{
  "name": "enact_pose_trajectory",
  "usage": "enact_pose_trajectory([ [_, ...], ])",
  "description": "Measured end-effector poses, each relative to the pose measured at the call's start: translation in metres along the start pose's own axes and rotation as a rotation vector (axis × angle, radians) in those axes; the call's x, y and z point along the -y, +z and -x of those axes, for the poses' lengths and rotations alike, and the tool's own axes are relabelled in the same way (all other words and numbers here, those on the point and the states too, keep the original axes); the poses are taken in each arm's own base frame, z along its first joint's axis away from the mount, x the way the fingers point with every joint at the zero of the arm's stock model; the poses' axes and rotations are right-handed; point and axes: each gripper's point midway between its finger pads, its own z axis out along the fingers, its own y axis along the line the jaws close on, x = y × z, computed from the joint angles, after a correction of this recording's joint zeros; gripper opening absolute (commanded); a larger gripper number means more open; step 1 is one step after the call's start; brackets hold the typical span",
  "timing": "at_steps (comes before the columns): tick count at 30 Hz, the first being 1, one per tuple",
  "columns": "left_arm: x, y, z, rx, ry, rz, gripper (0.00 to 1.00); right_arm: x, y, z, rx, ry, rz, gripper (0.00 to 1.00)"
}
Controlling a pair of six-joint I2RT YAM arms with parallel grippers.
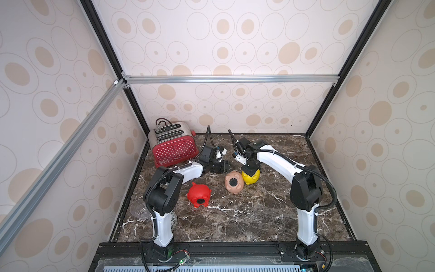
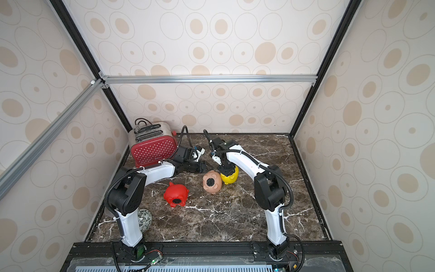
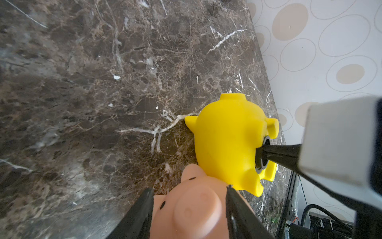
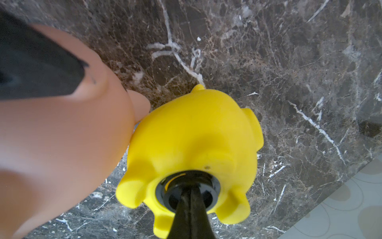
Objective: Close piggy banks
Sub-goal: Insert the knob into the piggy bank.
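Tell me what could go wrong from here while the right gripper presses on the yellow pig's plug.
1. The black plug looks tilted in the yellow piggy bank, with a yellow gap at one edge; more pressure from the shut right gripper may jam it crooked.
2. The left gripper grips the peach-pink piggy bank, not the yellow one, which only rests against it and could roll away.
3. The tips sit in the plug's recess; pulling back may lift it out.

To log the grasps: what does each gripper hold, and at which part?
The left gripper clasps the peach-pink pig at the sides of its head. The right gripper holds nothing; shut, it presses the black belly plug in the yellow pig.
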Motion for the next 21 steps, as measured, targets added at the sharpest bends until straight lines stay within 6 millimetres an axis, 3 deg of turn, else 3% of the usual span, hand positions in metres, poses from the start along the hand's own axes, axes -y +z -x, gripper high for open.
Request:
enact_pose_trajectory([
  [21,0.0014,0.0,-0.0007,-0.004,0.0,-0.008,0.56,-0.0017,0.0059,-0.0035,-0.008,0.028,0.019,0.0],
])
